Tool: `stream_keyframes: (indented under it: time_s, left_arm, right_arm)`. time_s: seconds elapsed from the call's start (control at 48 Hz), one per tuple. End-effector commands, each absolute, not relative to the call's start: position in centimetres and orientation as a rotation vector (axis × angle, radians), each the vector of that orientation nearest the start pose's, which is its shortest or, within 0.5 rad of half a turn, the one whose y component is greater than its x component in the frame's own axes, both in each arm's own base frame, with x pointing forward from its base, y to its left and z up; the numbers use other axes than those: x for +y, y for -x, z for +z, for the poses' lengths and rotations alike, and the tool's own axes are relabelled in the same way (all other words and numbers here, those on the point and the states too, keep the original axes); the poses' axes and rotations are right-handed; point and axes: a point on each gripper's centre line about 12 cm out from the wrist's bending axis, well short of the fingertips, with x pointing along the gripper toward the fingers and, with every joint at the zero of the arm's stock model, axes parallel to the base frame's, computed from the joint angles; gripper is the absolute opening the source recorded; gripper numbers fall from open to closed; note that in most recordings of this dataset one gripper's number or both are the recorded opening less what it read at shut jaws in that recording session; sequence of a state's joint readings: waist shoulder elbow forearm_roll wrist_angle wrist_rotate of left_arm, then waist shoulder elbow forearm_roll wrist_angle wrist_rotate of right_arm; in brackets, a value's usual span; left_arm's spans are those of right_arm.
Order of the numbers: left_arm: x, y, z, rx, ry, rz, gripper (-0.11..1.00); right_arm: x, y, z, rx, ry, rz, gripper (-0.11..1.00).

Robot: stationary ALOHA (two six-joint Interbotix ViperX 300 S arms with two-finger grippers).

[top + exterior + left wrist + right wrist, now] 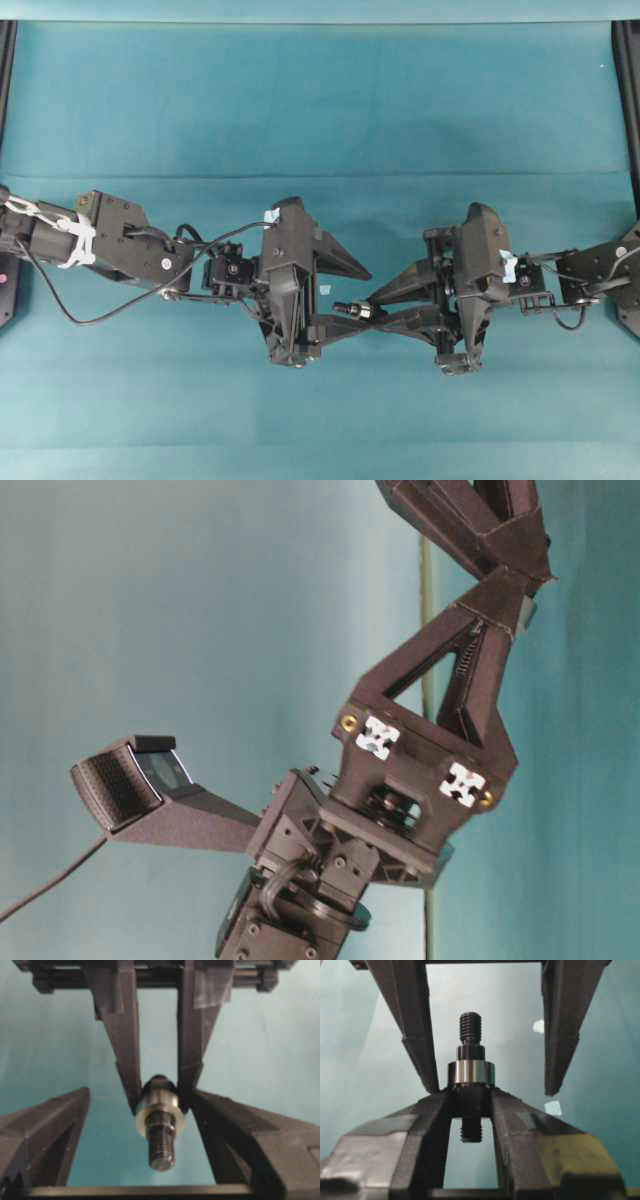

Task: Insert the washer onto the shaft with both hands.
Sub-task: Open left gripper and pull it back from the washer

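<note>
Teal cloth [320, 100] covers my bench. My right gripper [372, 303] is clamped on the shaft [470, 1095], the washer [470, 1072] seated on it above the fingertips. My left gripper [352, 297] stands spread wide, its fingers [415, 1025] flanking the shaft at nine and three o'clock.

no readable text, labels, brands, numbers or signs anywhere in these views

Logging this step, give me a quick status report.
Right gripper shut on shaft. Left gripper open, off the parts. Washer seated on shaft. Nothing blocking.
</note>
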State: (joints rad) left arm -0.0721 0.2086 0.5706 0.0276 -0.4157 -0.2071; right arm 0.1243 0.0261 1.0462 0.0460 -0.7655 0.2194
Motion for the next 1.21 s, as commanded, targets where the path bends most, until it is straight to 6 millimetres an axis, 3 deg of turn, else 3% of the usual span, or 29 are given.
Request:
stream_keyframes:
  time_s: [0.0, 0.292, 0.625, 0.812, 1.0, 1.187]
  left_arm:
    - [-3.4, -44.6, 17.1, 0.329, 0.173, -0.054, 0.90]
    - [-3.3, -43.1, 19.5, 0.327, 0.171, -0.053, 0.89]
    - [-2.8, -37.8, 22.4, 0.438, 0.151, -0.039, 0.89]
    - [-2.6, -35.0, 24.3, 0.402, 0.151, -0.042, 0.89]
    - [-2.5, -32.9, 24.0, 0.410, 0.149, -0.041, 0.89]
    - [-2.4, -32.4, 24.4, 0.396, 0.148, -0.043, 0.88]
  right_arm:
    - [3.6, -32.6, 13.4, 0.286, -0.232, 0.054, 0.00]
    - [3.6, -32.5, 13.2, 0.295, -0.232, 0.052, 0.00]
    - [3.6, -32.5, 13.2, 0.300, -0.231, 0.053, 0.00]
    - [3.6, -32.5, 13.2, 0.301, -0.232, 0.051, 0.00]
    - [3.6, -32.5, 13.2, 0.301, -0.232, 0.051, 0.00]
    - [3.6, -32.6, 13.3, 0.296, -0.233, 0.051, 0.00]
